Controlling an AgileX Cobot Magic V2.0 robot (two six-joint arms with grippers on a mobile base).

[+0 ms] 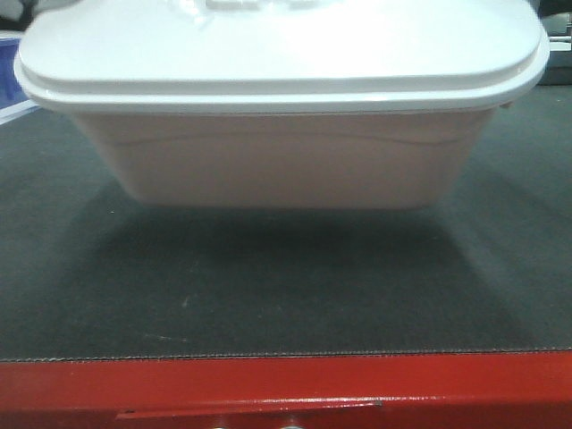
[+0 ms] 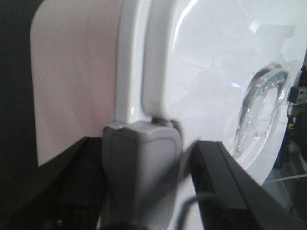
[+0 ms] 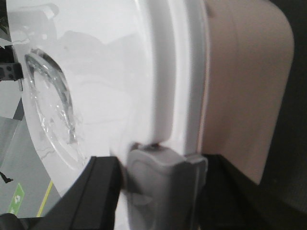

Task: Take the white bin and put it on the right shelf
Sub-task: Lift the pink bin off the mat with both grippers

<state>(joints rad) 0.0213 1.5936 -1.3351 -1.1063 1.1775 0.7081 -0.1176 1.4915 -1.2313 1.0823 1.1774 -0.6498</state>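
Note:
The white bin (image 1: 286, 161), an off-white tote with a glossy overhanging lid (image 1: 277, 54), fills the upper half of the front view over a dark table top, with a broad shadow under it. I cannot tell whether its base touches the top. At one end, my left gripper (image 2: 148, 146) is shut around the grey latch (image 2: 139, 172) on the lid rim. My right gripper (image 3: 160, 163) is shut the same way on the grey latch (image 3: 163, 187) at the other end. The right shelf is out of view.
The dark table top (image 1: 268, 295) ends in a red front frame (image 1: 286, 389) at the bottom. A bit of blue plastic (image 1: 9, 76) shows behind the bin at the far left. The right wrist view shows grey floor (image 3: 19, 143) beyond the lid.

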